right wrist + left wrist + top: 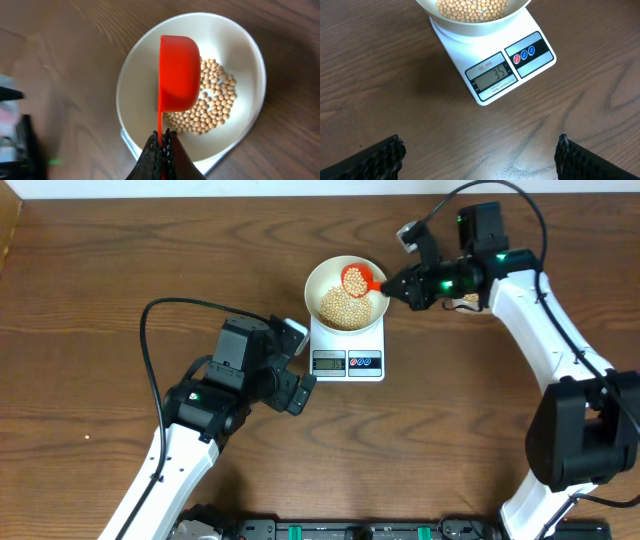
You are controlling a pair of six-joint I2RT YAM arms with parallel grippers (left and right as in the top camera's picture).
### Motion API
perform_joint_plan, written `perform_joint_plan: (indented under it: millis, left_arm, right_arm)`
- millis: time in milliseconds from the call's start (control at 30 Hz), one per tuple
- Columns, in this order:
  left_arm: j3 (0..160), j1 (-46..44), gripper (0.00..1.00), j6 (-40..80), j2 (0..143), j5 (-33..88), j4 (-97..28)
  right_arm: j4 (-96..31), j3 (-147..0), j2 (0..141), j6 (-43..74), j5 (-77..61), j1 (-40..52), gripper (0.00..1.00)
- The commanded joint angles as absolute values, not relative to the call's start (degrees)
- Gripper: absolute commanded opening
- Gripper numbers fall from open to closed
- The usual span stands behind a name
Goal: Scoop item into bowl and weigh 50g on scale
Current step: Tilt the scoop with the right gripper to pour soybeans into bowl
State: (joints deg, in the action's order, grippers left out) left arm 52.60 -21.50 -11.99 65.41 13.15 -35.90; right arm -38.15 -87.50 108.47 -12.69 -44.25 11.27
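Observation:
The white-cream bowl [325, 278] stands on the white scale [348, 345] at the table's middle back and holds a heap of tan beans [342, 308]. The scale's display [493, 75] reads 35. My right gripper [398, 284] is shut on the handle of a red scoop [357, 278], held over the bowl with some beans in it. In the right wrist view the scoop [177, 70] is held upright above the beans [212, 107], jaws [162, 137] clamped on its handle. My left gripper [303, 390] is open and empty, just left of the scale's front.
A tub with beans [466, 302] is mostly hidden behind the right arm at the back right. The brown wooden table [100, 300] runs out to the left. A black rail with connectors [360, 530] lies along the front edge.

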Motion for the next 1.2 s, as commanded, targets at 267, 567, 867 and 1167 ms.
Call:
perform_joint_plan:
  millis: [267, 567, 867, 1167]
  left_arm:
    - [52.25, -21.56, 0.98, -11.73, 65.6, 12.38, -35.97]
    - [52.25, -21.56, 0.98, -11.73, 65.6, 12.36, -35.97]
    - [52.25, -21.56, 0.98, -11.73, 65.6, 12.36, -35.97]
    - [52.25, -21.56, 0.98, -11.73, 65.6, 12.38, -35.97]
  right_arm:
    - [-38.2, -87.44, 106.59, -16.99, -31.62, 16.58, 0.01]
    - [-38.15, -87.42, 106.59, -17.04, -29.04, 16.6, 0.01]
    - [-37.95, -87.44, 106.59, -20.05, -26.63, 16.62, 0.01]
    - [-37.36, -87.44, 106.59, -20.73, -25.41, 16.64, 0.01]
